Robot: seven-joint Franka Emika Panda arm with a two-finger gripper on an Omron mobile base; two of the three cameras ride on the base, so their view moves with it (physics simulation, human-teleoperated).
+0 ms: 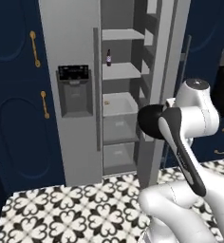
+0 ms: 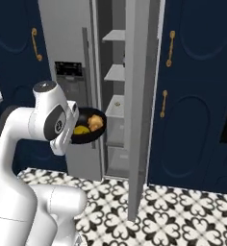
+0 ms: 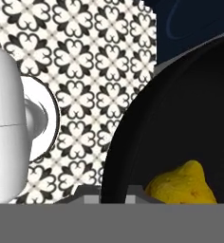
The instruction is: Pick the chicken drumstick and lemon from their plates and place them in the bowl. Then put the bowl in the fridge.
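Observation:
My gripper [image 3: 113, 193] is shut on the rim of the glossy black bowl [image 2: 89, 126], which hangs in the air in front of the open fridge [image 1: 76, 90]. Inside the bowl lie the yellow lemon [image 2: 80, 129] and the orange-tan chicken drumstick [image 2: 96, 123]. In the hand view the bowl [image 3: 180, 109] takes up the right side, and a bumpy yellow lump that looks like the lemon [image 3: 182, 186] sits near the fingers. From the left base view the bowl [image 1: 149, 121] shows dark beside my forearm, level with the fridge's middle shelf [image 1: 119, 105]. The plates are out of view.
The fridge's right door [image 2: 137, 96] stands swung open toward me, edge on. A small dark bottle [image 1: 108, 58] stands on an upper shelf. Navy cabinets with brass handles [image 2: 192, 96] flank the fridge. Black-and-white patterned tiles [image 1: 76, 209] cover the floor.

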